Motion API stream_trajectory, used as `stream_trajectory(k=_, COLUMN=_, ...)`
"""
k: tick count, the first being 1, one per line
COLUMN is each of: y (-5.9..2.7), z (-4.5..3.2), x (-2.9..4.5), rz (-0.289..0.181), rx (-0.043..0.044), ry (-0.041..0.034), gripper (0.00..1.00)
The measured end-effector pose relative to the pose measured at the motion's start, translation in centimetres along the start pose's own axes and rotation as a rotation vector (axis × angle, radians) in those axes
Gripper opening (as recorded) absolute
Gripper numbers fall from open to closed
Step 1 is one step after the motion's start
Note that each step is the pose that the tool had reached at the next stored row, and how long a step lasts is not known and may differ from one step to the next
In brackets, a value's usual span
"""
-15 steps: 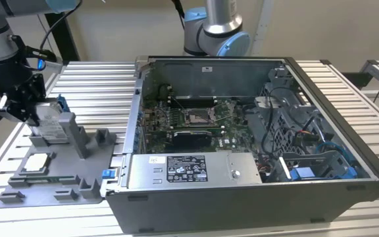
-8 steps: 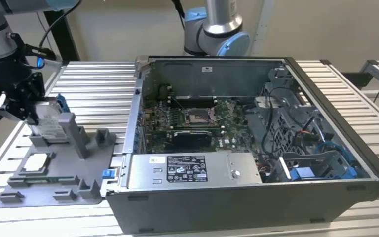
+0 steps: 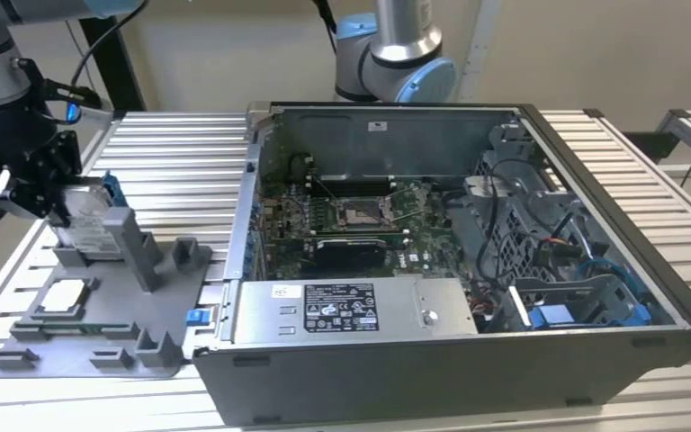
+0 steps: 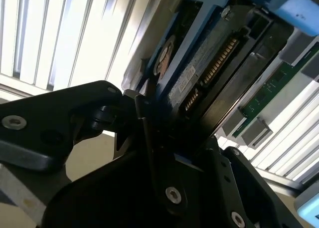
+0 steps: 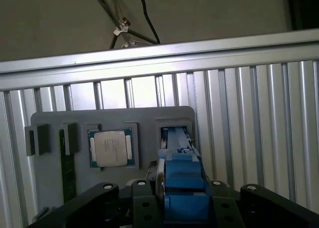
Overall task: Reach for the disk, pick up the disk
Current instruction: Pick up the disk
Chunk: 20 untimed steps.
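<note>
One dark hand [image 3: 55,200] at the exterior view's left, closed on the disk [image 3: 86,214], black fingers [image 5: 145,197] pressed to either side of its blue frame in the first wrist view. Disk standing on edge, silver face showing, blue frame along its right edge, lower edge down at a slot block in the far left corner of the grey fixture tray [image 3: 105,346]. Connector row [image 4: 219,58] of gold contacts close up in the second wrist view. Nearer on that tray, flat in a square pocket, a small silver processor chip [image 3: 64,295]; beside it, a green memory stick [image 5: 68,175] lying in a narrow groove. Underneath, a ribbed metal tabletop [image 3: 172,153]. Right of the tray, well apart from the hand, an open computer case [image 3: 466,378], motherboard [image 3: 363,211] exposed, blue cables [image 3: 615,270] toward its right end. Beyond the case, on the far side, the lower part of a second arm [image 3: 394,49].
</note>
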<state>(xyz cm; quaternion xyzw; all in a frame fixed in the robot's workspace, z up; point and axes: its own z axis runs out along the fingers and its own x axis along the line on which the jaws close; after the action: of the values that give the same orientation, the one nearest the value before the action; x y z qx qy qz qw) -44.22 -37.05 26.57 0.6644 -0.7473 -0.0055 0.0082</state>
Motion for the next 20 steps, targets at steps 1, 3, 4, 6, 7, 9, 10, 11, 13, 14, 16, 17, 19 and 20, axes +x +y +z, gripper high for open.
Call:
stream_trajectory(k=1, y=0.00, z=-0.01, x=0.00, rz=0.000, rx=0.0000, ry=0.0000, gripper=0.00)
stream_trajectory(k=3, y=0.00, z=-0.02, x=0.00, rz=0.000, rx=0.0000, ry=0.0001, gripper=0.00)
stream_trajectory(k=4, y=0.00, z=-0.06, x=0.00, rz=0.000, rx=-0.0002, ry=0.0002, gripper=0.00)
stream_trajectory(k=6, y=0.01, z=-0.22, x=0.00, rz=0.000, rx=-0.0004, ry=0.0003, gripper=0.00)
stream_trajectory(k=7, y=0.01, z=-0.31, x=0.00, rz=0.000, rx=-0.0001, ry=0.0002, gripper=0.00)
stream_trajectory(k=9, y=0.01, z=-0.55, x=0.00, rz=0.000, rx=-0.0001, ry=0.0001, gripper=0.00)
stream_trajectory(k=10, y=0.01, z=-0.68, x=0.00, rz=0.000, rx=-0.0001, ry=0.0001, gripper=0.00)
stream_trajectory(k=11, y=0.02, z=-0.82, x=0.00, rz=0.000, rx=-0.0001, ry=0.0001, gripper=0.00)
stream_trajectory(k=13, y=0.02, z=-1.08, x=0.00, rz=0.000, rx=0.0000, ry=0.0001, gripper=0.00)
stream_trajectory(k=14, y=0.02, z=-1.20, x=0.01, rz=0.000, rx=-0.0001, ry=0.0001, gripper=0.00)
stream_trajectory(k=16, y=0.03, z=-1.42, x=0.01, rz=0.000, rx=0.0000, ry=0.0001, gripper=0.00)
stream_trajectory(k=17, y=0.03, z=-1.52, x=0.01, rz=0.000, rx=-0.0001, ry=0.0001, gripper=0.00)
stream_trajectory(k=19, y=0.03, z=-1.72, x=0.01, rz=0.000, rx=-0.0001, ry=0.0001, gripper=0.00)
stream_trajectory(k=20, y=0.04, z=-1.82, x=0.01, rz=0.000, rx=-0.0001, ry=0.0001, gripper=0.00)
